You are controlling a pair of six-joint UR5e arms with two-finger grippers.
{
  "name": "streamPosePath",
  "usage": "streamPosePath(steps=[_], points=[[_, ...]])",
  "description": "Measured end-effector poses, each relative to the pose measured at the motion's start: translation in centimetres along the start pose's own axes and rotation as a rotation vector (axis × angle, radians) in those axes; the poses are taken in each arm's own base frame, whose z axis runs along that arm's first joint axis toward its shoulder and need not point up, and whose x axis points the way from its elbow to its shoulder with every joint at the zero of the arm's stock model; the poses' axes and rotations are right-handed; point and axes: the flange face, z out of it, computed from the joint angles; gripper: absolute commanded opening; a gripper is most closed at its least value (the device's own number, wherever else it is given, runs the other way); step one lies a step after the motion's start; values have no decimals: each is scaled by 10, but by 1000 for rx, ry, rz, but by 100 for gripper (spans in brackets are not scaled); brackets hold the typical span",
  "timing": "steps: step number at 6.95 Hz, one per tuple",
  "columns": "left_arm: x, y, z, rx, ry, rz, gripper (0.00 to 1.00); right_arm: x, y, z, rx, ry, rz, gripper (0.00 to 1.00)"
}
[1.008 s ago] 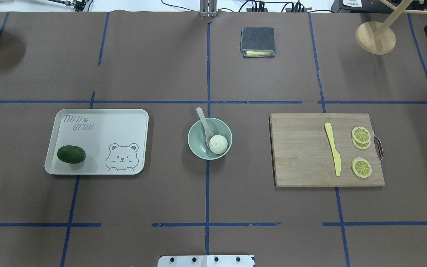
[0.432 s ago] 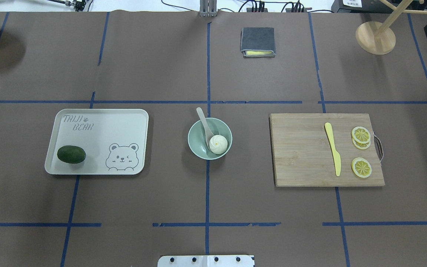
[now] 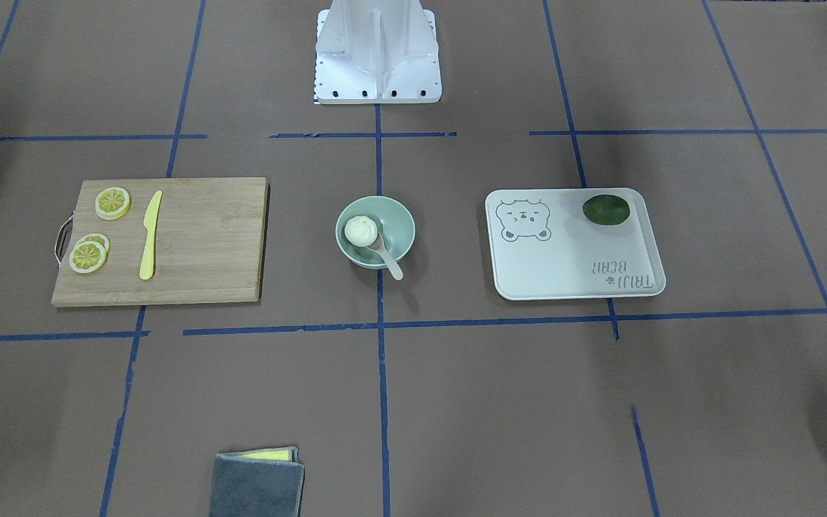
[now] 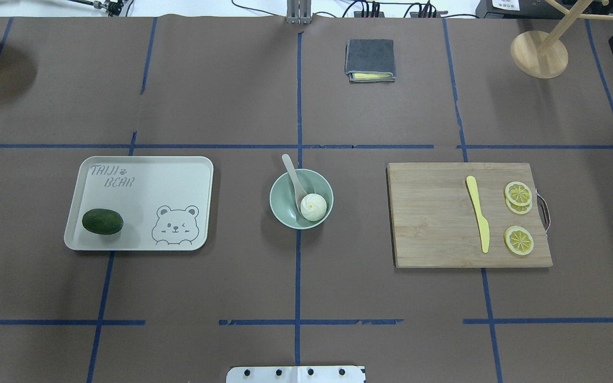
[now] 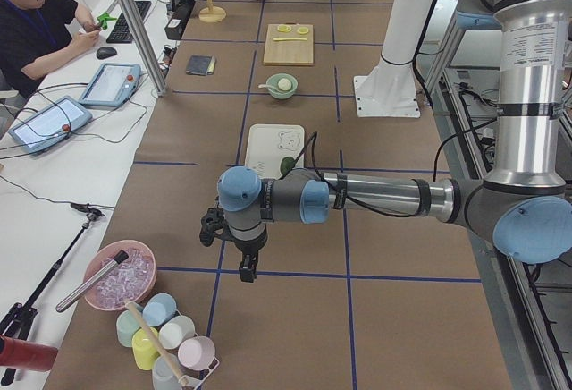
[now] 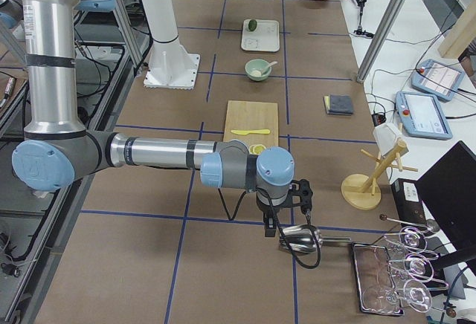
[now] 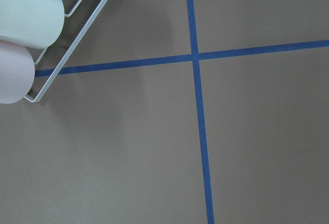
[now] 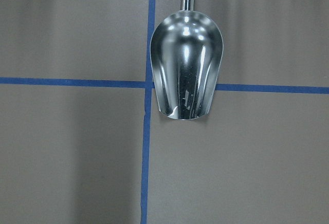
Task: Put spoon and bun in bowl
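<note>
Looks done: spoon and bun both sit in the bowl. I see no grasp left to make. The next move is at most a check that the spoon sits stable, since its handle sticks out over the far-left rim.

Left to right, overhead:
- Left jaws: only in the left side view, at the table's left end, pointing down over bare table next to a rack of cups. Can't tell if they're open or closed. Well apart from the bowl.
- Tray with a dark green fruit in its near-left corner.
- Bowl at table centre, on the blue tape line. The bun is in its right half, touching the spoon's scoop.
- Cutting board with a yellow knife and lemon slices. Not task items.
- Right jaws: only in the right side view, at the table's right end, above a metal scoop. Nothing shows between them, but open or closed I can't tell. Also well apart from the bowl.
</note>
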Motion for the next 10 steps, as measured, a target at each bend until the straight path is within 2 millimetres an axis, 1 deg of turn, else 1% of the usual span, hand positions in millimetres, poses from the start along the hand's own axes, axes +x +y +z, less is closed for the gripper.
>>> streamPosePath(steps=[3,10], points=[[0,-1,-2,10,-1,-57,100,-1,-1,-1,3,-1,25,100],[1,-3,-4,21,-2,-52,100,-2,-1,-1,3,-2,29,100]])
